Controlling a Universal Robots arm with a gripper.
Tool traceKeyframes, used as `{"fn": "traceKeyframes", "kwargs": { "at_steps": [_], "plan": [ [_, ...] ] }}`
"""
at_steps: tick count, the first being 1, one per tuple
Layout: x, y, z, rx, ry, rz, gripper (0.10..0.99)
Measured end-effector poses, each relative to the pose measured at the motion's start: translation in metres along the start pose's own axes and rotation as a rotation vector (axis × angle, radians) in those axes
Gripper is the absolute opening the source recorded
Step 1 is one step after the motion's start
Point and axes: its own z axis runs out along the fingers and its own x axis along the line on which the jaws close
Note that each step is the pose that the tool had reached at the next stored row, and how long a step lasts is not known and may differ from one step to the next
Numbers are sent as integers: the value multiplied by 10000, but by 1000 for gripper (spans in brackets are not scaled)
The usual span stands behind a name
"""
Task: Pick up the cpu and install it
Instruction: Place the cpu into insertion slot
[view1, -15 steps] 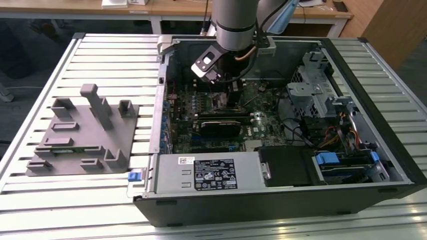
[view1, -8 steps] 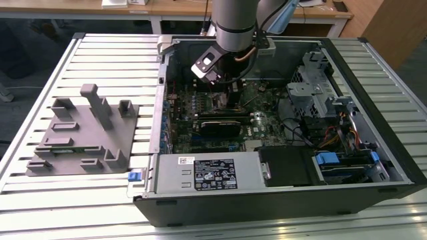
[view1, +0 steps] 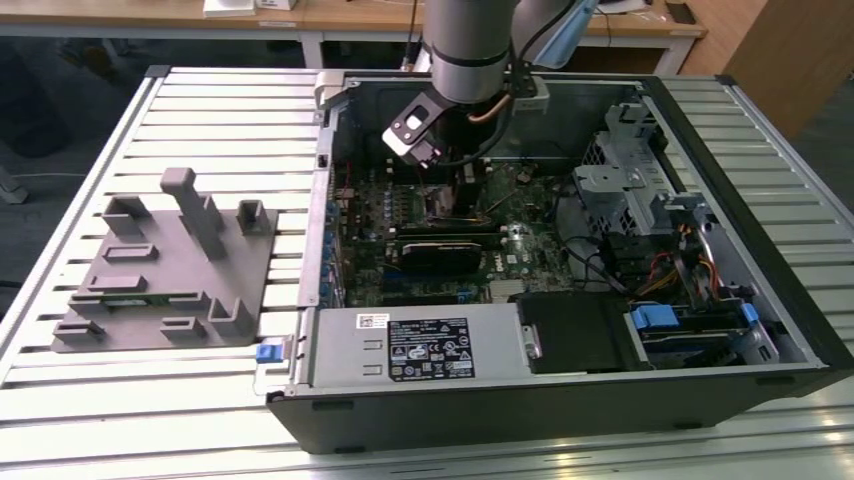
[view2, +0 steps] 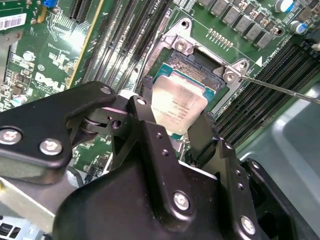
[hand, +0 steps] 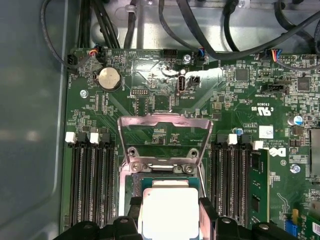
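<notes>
1. Flanking the socket (hand: 165, 177) on both sides, rows of memory slots (hand: 90, 185) are being shown in the first wrist view. A hinged metal load plate (hand: 165, 135) is being held open beyond the socket. In the second wrist view a thin lever rod (view2: 280, 86) is being seen jutting past the frame.
2. The cpu (view2: 179, 102) is being clamped at two opposite edges by the gripper (view2: 175, 109), with its black fingers (view2: 146, 97) pressed against it. It is being held right over the socket; whether it is seated cannot be told.
3. A motherboard (view1: 521, 250), a power supply (view1: 414, 345) and a drive cage (view1: 627, 185) are being housed in the open computer case (view1: 534, 425), which is being carried by a slatted table (view1: 214, 110).
4. In the exterior view a grey fixture (view1: 147, 290) is being shown beside the case, on the exterior view's left. In the first wrist view a coin cell (hand: 109, 78) and black cables (hand: 200, 30) are being shown near the board's edge.
</notes>
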Motion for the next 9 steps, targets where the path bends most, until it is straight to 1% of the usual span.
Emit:
{"fn": "traceKeyframes", "kwargs": {
  "at_steps": [3,7,9],
  "plan": [
    [9,-1,24,-1,1,9,533],
    [9,-9,31,1,16,10,533],
    [13,-10,46,15,16,15,533]
  ]
}}
